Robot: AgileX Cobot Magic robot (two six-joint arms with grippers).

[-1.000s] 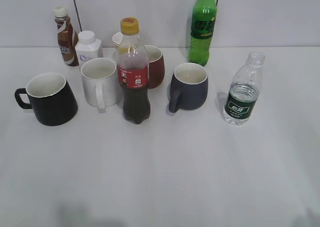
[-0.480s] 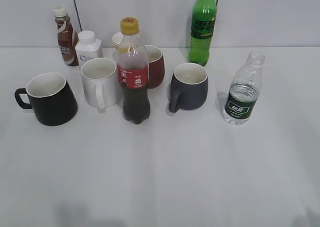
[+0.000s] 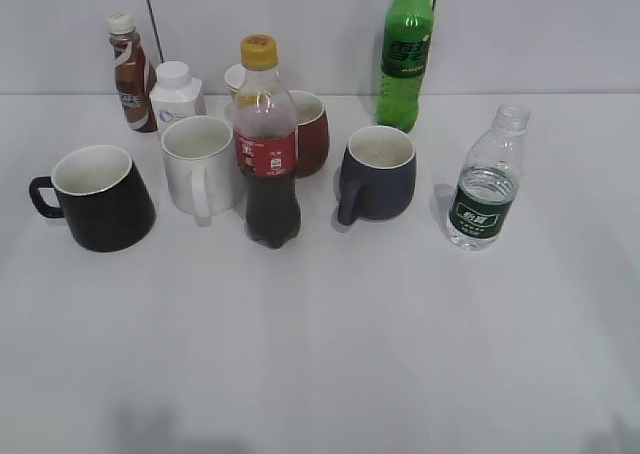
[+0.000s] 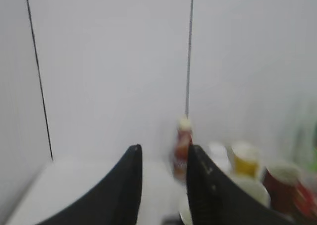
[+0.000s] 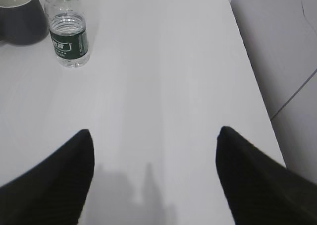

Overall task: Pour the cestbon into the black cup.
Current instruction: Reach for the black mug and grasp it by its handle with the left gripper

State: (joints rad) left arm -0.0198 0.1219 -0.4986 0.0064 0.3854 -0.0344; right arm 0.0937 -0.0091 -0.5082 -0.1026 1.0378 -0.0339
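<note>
At the far left of the exterior view we have the black cup (image 3: 100,197), upright on the white table (image 3: 330,354), mouth up and handle turned toward the left edge, so it is ready to receive water without any turning. Moving right along the row, a white mug (image 3: 199,162), a cola bottle (image 3: 268,144) and a grey-blue mug (image 3: 377,172) stand between the cup and what we need to pour, with a tall green bottle (image 3: 405,54) at the upper middle by the wall. The water bottle (image 3: 487,181) stands upright and uncapped at the right of the frame, well apart from the black cup, so we judge it must be carried across the row before tipping.

Neither arm shows in the exterior view, and nothing is held yet. In the left wrist view our left gripper (image 4: 163,185) has its fingers only a narrow gap apart, nothing between them, aimed at the back wall. In the right wrist view our right gripper (image 5: 154,178) is spread wide over bare table, and the water bottle (image 5: 68,34) sits at the upper left, so we judge this arm better placed to take it.
</note>
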